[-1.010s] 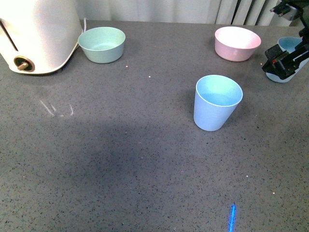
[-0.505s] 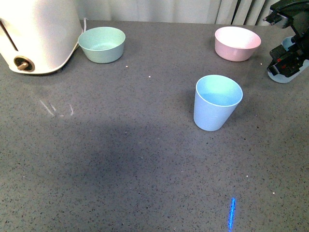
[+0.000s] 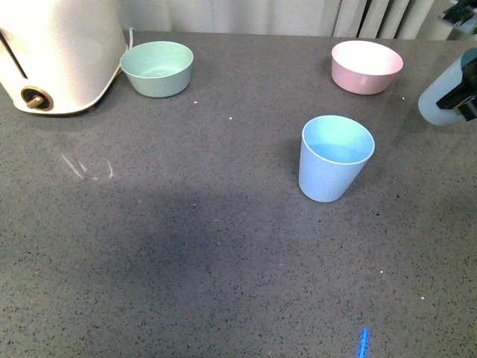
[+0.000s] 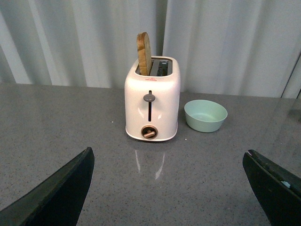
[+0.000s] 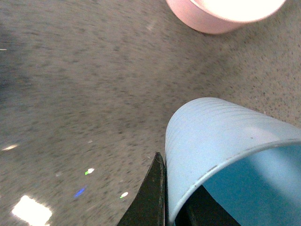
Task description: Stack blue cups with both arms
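- Left gripper (image 4: 168, 160): seen only in the left wrist view; fingers spread wide, holding nothing, facing the toaster.
- White toaster (image 3: 52, 52): far left on the grey speckled countertop (image 3: 186, 253); bread slice (image 4: 144, 52) stands up out of one slot.
- Mint-green bowl (image 3: 157, 68): just beside the toaster, upright.
- First blue cup (image 3: 335, 158): right of centre, upright, standing alone.
- Pink bowl (image 3: 367, 67): behind that cup, apart from it.
- Second blue cup (image 3: 440, 101): at the far right edge, tilted, blurred.
- Right gripper (image 3: 468, 91): clamped on the second blue cup's wall at the rim, one finger outside, one inside.

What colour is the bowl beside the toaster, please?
Mint green; the bowl shows best in the front view.
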You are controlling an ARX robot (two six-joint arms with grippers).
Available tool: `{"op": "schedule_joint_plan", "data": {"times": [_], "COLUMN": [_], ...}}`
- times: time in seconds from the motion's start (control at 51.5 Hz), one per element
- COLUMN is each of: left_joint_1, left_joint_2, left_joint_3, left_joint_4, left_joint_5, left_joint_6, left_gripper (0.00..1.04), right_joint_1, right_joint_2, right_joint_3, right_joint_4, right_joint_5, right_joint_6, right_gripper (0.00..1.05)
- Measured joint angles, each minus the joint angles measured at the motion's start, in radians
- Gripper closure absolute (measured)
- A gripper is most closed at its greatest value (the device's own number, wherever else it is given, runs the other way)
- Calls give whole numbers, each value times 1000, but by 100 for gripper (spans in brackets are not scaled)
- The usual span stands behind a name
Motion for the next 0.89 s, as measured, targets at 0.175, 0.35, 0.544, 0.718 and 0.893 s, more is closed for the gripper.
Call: {"op": "schedule_joint_plan", "data": {"times": [0.175, 0.35, 0.544, 0.718, 0.893], "left_joint_1": [0, 0, 0, 0, 0], "left_joint_2": [0, 0, 0, 0, 0], "left_joint_3": [0, 0, 0, 0, 0], "left_joint_4": [0, 0, 0, 0, 0], "left_joint_5": [0, 0, 0, 0, 0], "left_joint_6": [0, 0, 0, 0, 0], "left_gripper": [9, 9, 9, 9, 9], "right_joint_1": [35, 146, 233, 290, 327], "right_joint_2": [-220, -390, -387, -366, -338], "right_joint_3": [-86, -133, -192, -214, -214], "right_joint_4": [-119, -187, -190, -187, -186], "right_joint_5": [-132, -176, -130, -110, -91], "right_joint_6": [-84, -105, -129, -142, -149], "right_gripper": [103, 103, 103, 103, 103]}}
